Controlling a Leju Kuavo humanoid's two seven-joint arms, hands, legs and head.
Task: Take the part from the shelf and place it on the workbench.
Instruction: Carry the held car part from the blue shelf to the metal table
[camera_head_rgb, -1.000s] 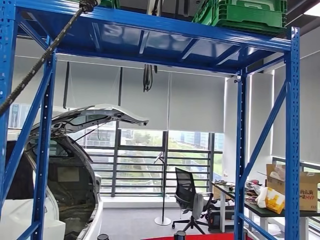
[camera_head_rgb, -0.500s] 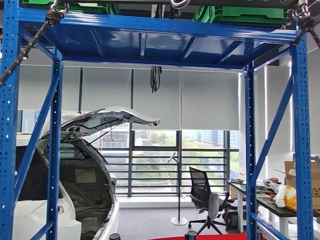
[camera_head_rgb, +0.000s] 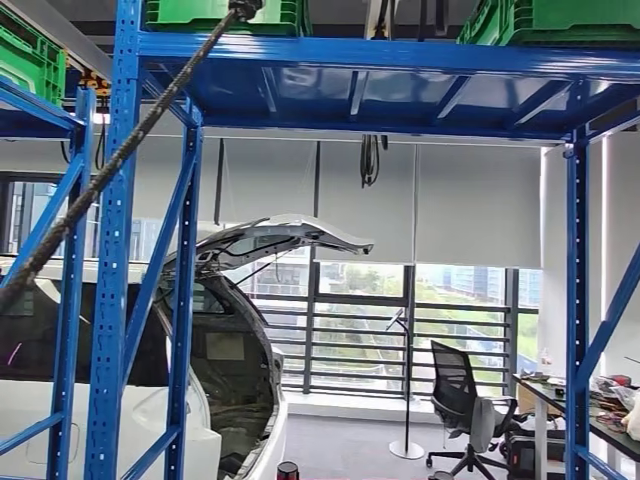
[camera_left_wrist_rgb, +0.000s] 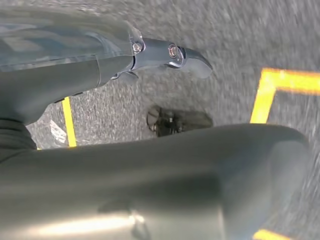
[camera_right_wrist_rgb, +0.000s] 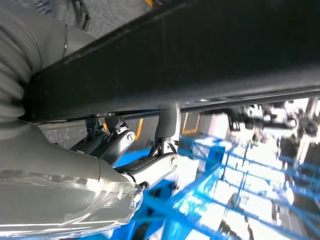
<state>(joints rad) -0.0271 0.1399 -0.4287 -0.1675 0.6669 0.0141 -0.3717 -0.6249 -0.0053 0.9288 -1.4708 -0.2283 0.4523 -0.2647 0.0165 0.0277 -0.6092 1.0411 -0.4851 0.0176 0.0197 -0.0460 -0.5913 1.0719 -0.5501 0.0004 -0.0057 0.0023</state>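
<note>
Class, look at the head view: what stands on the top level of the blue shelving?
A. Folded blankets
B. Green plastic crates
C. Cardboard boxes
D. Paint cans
B: green plastic crates stand on the top level of the blue shelving, one towards each end.

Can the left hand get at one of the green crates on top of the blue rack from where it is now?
Probably not. The left hand hangs low over the grey floor with its yellow line, while the green crates sit on the blue rack's top deck, high above head level.
</note>
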